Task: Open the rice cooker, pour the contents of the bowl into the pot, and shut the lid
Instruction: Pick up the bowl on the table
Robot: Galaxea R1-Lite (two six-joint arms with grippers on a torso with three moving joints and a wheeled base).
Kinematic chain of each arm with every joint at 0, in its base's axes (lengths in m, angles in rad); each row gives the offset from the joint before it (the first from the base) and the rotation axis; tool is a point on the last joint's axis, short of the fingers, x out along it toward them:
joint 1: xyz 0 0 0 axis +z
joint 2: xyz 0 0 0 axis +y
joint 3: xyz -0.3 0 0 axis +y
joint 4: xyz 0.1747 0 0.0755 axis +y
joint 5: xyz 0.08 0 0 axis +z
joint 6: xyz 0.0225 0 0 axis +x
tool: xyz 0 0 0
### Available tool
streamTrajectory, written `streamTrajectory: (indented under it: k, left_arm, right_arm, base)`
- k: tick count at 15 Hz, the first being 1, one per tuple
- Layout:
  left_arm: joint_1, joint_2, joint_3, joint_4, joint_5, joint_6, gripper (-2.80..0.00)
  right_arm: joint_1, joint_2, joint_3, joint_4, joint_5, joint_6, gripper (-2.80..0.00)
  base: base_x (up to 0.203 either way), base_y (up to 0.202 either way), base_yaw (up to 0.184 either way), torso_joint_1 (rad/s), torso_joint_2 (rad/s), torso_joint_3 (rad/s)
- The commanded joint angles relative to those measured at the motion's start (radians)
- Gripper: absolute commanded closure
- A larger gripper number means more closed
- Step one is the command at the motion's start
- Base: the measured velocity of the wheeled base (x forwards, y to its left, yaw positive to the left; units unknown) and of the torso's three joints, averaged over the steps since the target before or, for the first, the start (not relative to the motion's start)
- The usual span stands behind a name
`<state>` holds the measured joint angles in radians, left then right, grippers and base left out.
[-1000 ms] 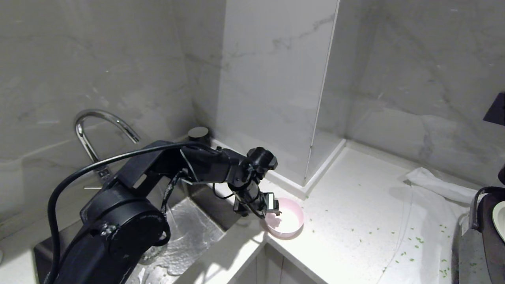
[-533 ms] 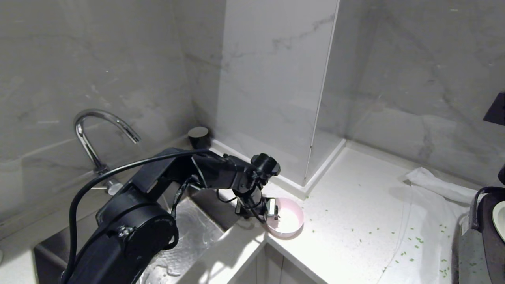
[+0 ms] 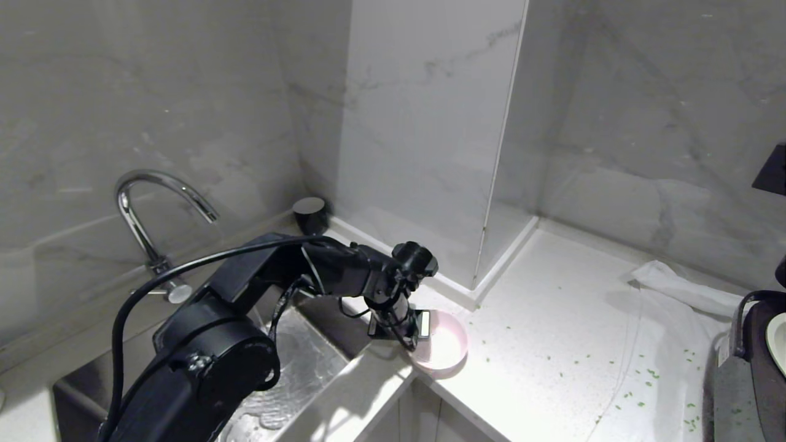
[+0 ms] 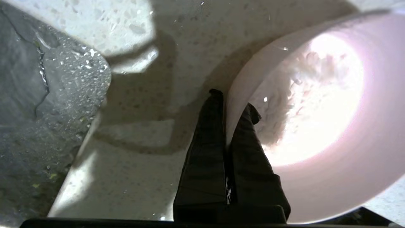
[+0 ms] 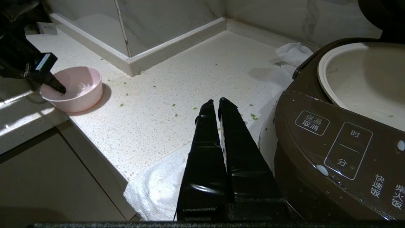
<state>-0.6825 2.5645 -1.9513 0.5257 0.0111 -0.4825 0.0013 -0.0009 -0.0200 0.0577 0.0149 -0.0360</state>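
Left wrist view: left gripper (image 4: 232, 106) has its fingers pressed together on the rim of the bowl (image 4: 316, 104), one finger outside the wall, one inside. Thin wall pinched between them, so it's a rim pinch on the side facing the sink (image 3: 295, 362).

Bowl sits upright on the counter (image 3: 540, 344), right at the corner by the sink edge, mouth up. It's round, so no long axis; only the up axis matters for the pour. White grains, probably rice, lie loose in the bottom.

Handling guess: small plastic bowl, light and stiff, smooth wall, likely slippery. A one-sided rim pinch will let it hang or swing once lifted, so I'd expect tilt away from the grip. Contents loose, will spill if it tips early. Not fragile.

Right wrist view: right gripper (image 5: 215, 104) hangs idle with fingers pressed together, holding nothing, just beside the cooker (image 5: 332, 152). Lid is raised, partly in frame there, pot (image 5: 364, 79) exposed and mouth up, so cooker reads as already open. Cooker stands well apart from the bowl, at the far right of the counter.

Green flecks scattered on the counter between them; white cloth (image 5: 158, 186) under the cooker front.
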Motion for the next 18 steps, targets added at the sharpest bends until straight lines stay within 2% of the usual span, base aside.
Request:
streamTrajectory:
  k: [1,3,7,11,13,18]
  left_arm:
    - [-0.006,-0.004,0.001,0.003,0.001,-0.020,0.00]
    - [-0.015,-0.030,0.006,0.011,-0.005,-0.045,0.00]
    - [-0.017,-0.055,0.009,0.052,-0.008,-0.047,0.00]
    - [-0.009,-0.109,0.020,0.169,-0.015,-0.102,0.00]
    - [0.034,-0.150,0.049,0.176,-0.031,-0.104,0.00]
    - [0.215,-0.216,0.125,0.174,-0.114,-0.107,0.00]
  right_arm:
    - [0.000,-0.001,0.000,0.001,0.000,-0.001,0.00]
    - [0.000,0.001,0.000,0.001,0.000,-0.001,0.00]
    - [0.000,0.001,0.000,0.001,0.000,-0.001,0.00]
    - [0.000,-0.001,0.000,0.001,0.000,-0.001,0.00]
    - [0.000,0.001,0.000,0.001,0.000,-0.001,0.00]
    - [0.000,0.000,0.000,0.001,0.000,-0.001,0.00]
  base:
    - [0.000,0.000,0.000,0.000,0.00,0.000]
    - [0.000,0.000,0.000,0.000,0.00,0.000]
    - [0.000,0.000,0.000,0.000,0.00,0.000]
    - [0.000,0.000,0.000,0.000,0.00,0.000]
    - [0.000,0.000,0.000,0.000,0.00,0.000]
    - [0.000,0.000,0.000,0.000,0.00,0.000]
